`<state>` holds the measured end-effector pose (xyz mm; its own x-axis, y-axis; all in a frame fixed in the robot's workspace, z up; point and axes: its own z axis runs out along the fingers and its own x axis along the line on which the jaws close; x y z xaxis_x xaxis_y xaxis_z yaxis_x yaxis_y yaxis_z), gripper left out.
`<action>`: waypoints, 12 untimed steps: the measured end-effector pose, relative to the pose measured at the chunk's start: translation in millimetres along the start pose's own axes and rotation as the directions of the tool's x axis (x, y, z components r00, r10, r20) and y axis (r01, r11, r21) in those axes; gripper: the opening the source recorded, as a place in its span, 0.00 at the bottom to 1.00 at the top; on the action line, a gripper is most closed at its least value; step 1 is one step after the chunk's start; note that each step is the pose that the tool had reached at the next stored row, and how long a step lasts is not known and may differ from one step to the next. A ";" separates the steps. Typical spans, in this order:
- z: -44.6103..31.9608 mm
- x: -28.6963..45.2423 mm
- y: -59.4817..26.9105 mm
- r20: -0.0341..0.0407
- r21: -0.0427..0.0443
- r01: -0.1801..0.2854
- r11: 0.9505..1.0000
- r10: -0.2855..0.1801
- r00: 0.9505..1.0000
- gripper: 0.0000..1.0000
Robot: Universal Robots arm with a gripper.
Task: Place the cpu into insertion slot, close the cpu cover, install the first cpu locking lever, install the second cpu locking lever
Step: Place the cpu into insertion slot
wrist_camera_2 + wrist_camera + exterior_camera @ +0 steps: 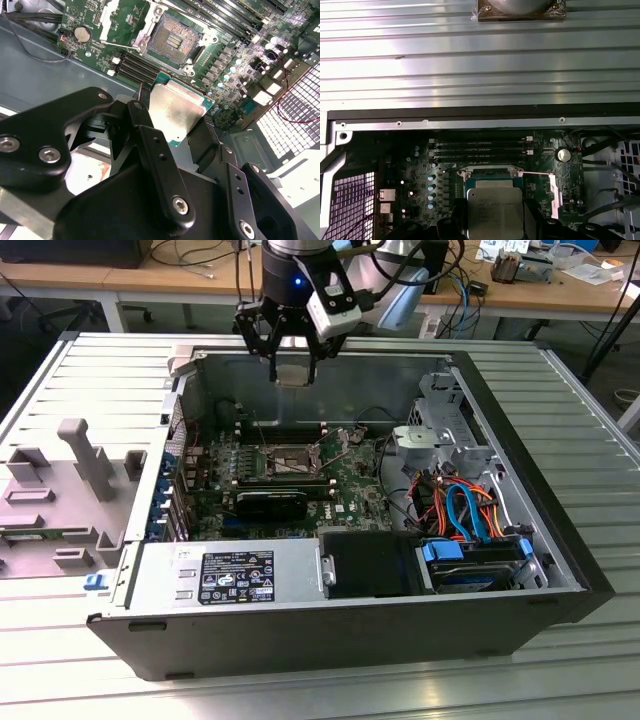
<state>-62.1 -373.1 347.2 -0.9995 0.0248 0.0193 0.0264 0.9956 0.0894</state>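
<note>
Exterior view, from its left: grey plastic fixture (80, 465) on the slatted table (560, 370), just beside the open computer case (300, 635).

Centre: the gripper (292, 368) hung over the far wall of the case with its fingers pointing down. It was clamped on the chip (176, 109). In the second wrist view the black fingers (150, 145) pinched two opposite edges, the metal top facing the camera and the green rim clear. The chip was in the air, well above the board and touching nothing else.

The socket (174, 39) sat nearer the camera than the chip in the exterior view, on the green board next to the long memory slots (131, 64). Its contact field was uncovered and nothing was seated in it.

Exterior view's right: orange and blue cables (462, 505), then a drive (475, 565) in the near corner, both well apart from the gripper.

Pose: wrist roughly vertical, arm reaching in from the far side of the case, gripper high and offset from the socket toward the far wall.

Judgement on the step in hand, carrying the chip to the socket:
- Keep the chip level.
- Square its edges to the socket's rim before descending.
- Come straight down with no sideways slide, since the contacts look fine and easily bent.
- Let go only when the chip lies flat inside the rim.
- Keep the fingers off the silver frame around the socket.
</note>
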 end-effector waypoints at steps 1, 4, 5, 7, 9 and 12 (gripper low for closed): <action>0.2 0.4 -0.3 0.000 0.000 0.000 1.000 0.000 1.000 0.55; 0.7 2.0 -1.3 0.000 0.000 0.000 1.000 0.000 1.000 0.55; 0.8 2.1 -1.4 0.000 0.000 0.000 1.000 0.000 1.000 0.55; 0.9 2.3 -1.6 0.000 0.000 0.000 1.000 0.000 1.000 0.55; 1.0 2.6 -1.8 0.000 0.000 0.000 1.000 0.000 1.000 0.55; 1.2 3.2 -2.3 0.000 0.000 0.000 1.000 0.000 1.000 0.55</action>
<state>-65.4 -375.2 345.9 -0.9995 0.0247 0.0193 0.0264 0.9956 0.0894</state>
